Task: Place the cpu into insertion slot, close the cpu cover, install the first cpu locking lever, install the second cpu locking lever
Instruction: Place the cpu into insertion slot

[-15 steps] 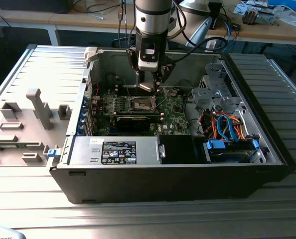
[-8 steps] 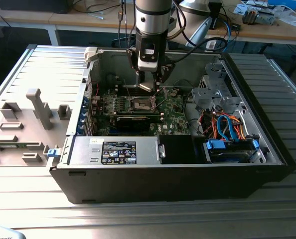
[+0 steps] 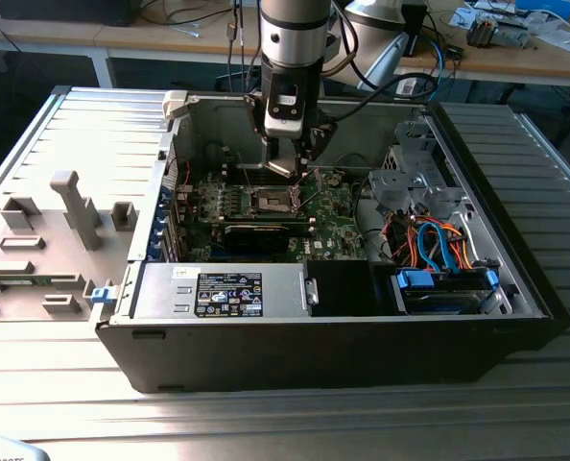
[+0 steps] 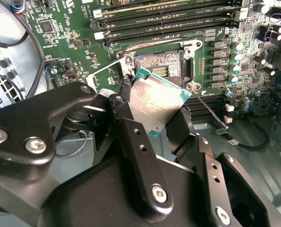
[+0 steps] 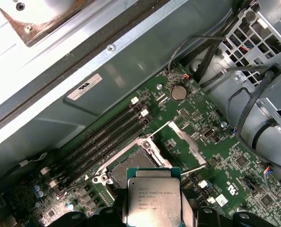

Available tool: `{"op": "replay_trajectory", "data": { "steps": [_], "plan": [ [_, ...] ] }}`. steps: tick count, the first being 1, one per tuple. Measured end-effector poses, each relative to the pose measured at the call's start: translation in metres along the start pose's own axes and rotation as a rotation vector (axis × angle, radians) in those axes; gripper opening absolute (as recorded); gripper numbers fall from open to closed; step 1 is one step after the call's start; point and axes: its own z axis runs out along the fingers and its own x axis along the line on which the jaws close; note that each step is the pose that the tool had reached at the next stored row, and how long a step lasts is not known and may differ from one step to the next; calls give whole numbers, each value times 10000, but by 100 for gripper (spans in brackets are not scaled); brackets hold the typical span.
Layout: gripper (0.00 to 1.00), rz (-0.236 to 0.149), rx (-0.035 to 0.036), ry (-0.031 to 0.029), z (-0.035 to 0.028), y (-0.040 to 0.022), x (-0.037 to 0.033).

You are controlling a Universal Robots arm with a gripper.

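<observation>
The arm is working on step one here: getting the cpu [image 5: 153, 198] into the insertion slot [image 4: 159, 64]. The gripper [image 3: 295, 175] is hanging over the middle of the green board, toward the far wall of the open computer case [image 3: 314, 346]. The fingers [image 4: 123, 101] are closed part way, pinching the chip by two opposite edges. The chip is hovering just short of the slot and looks to be apart from it.

The cpu cover [image 5: 188, 144] is standing flipped open just beside the slot. A locking lever [image 4: 209, 109] is sticking out unhooked, so nothing's latched yet.

Seating it is going to call for squaring the chip's edges to the slot and coming down flat. The chip's underside is hidden, the chip is covering part of the slot, and the gap between them is hard to make out.
</observation>
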Motion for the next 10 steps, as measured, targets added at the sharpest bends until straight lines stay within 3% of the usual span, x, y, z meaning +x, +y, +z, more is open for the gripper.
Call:
{"op": "replay_trajectory", "data": {
  "steps": [10],
  "plan": [
    [54,84,-2,-6,4,0,0]
  ]
}}
